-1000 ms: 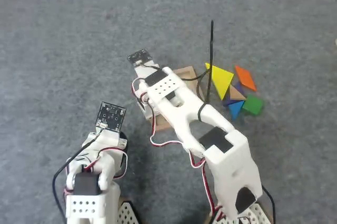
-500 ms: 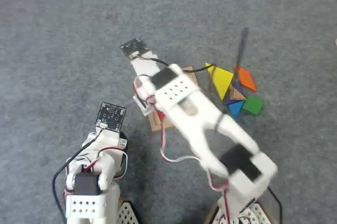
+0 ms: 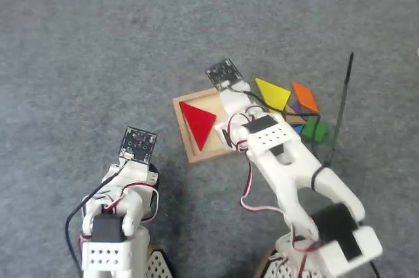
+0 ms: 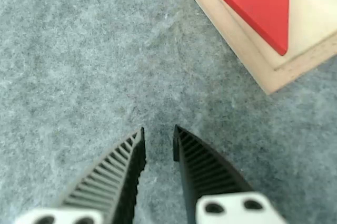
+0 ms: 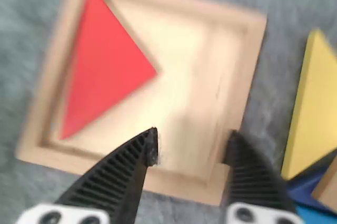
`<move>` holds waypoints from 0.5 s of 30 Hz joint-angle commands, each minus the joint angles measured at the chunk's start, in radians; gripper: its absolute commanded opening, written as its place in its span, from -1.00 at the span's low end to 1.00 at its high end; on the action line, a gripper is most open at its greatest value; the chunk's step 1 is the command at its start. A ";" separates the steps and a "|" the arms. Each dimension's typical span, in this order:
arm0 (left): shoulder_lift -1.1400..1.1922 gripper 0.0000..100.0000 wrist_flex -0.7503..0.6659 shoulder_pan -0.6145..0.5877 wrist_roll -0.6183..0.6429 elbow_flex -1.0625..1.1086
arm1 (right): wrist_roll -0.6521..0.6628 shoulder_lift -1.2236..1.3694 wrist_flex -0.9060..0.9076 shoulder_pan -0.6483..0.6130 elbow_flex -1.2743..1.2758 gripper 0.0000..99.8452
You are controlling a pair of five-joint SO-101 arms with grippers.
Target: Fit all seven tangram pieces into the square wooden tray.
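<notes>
High view: red triangle (image 3: 196, 123) lies flat inside the tray (image 3: 186, 133). Yellow triangle (image 3: 273, 93), orange piece (image 3: 305, 96) and green piece (image 3: 315, 129) lie clustered just beside the tray.

Left wrist view: left gripper (image 4: 158, 142) over carpet (image 4: 79, 50) near a tray corner, jaws slightly apart, empty.

Right wrist view: right gripper (image 5: 192, 150) above the tray rim, jaws wide apart, empty.

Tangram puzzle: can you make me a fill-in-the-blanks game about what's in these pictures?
1. The triangle lying inside the wooden tray is coloured ____.
2. The number of pieces in the tray is ____.
3. The yellow triangle is not inside the tray but ____ it.
4. The right gripper hangs over the tray with its fingers ____.
Missing words: red; one; outside; open.
</notes>
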 commanded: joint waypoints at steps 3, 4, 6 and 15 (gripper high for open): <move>-0.021 -0.83 0.003 -0.002 -0.011 -0.012 | 0.014 0.030 -0.019 0.012 -0.008 -0.97; -0.021 -0.83 0.003 -0.002 -0.011 -0.012 | 0.012 0.036 -0.016 0.012 -0.008 -0.97; -0.021 -0.83 0.003 -0.002 -0.011 -0.012 | 0.012 0.047 0.004 0.018 -0.005 -0.97; -0.021 -0.83 0.003 -0.002 -0.011 -0.012 | 0.017 0.024 0.143 0.108 0.041 -0.98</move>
